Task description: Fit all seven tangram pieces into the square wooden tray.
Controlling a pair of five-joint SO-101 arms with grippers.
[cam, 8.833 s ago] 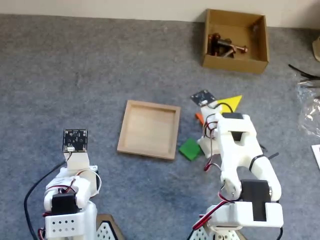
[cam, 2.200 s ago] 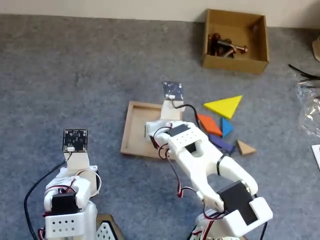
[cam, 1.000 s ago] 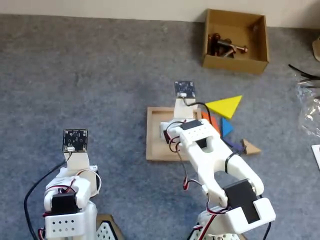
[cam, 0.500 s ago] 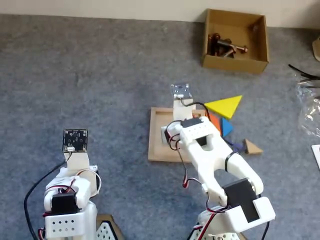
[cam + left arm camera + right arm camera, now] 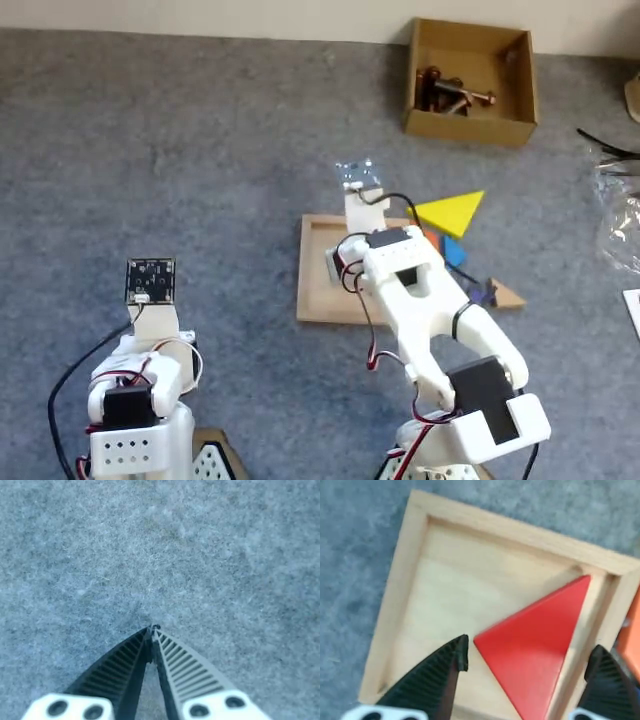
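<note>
Placement of the first piece looks to be the step in hand. From above, the right arm reaches over the wooden tray (image 5: 318, 265) mid-surface. A yellow triangle (image 5: 450, 212), blue piece (image 5: 456, 252) and tan triangle (image 5: 506, 296) lie just beside it. The surface (image 5: 150, 150) is grey felt, and a cardboard box (image 5: 465, 128) sits near the pale wall.

Left wrist: the left end effector (image 5: 151, 628) is closed on nothing above bare felt.

Right wrist: the right end effector (image 5: 529, 652) gapes wide astride a red triangle (image 5: 535, 645) lying inside the tray, towards one corner. Next, I judge, it must lift clear and fetch another piece.
</note>
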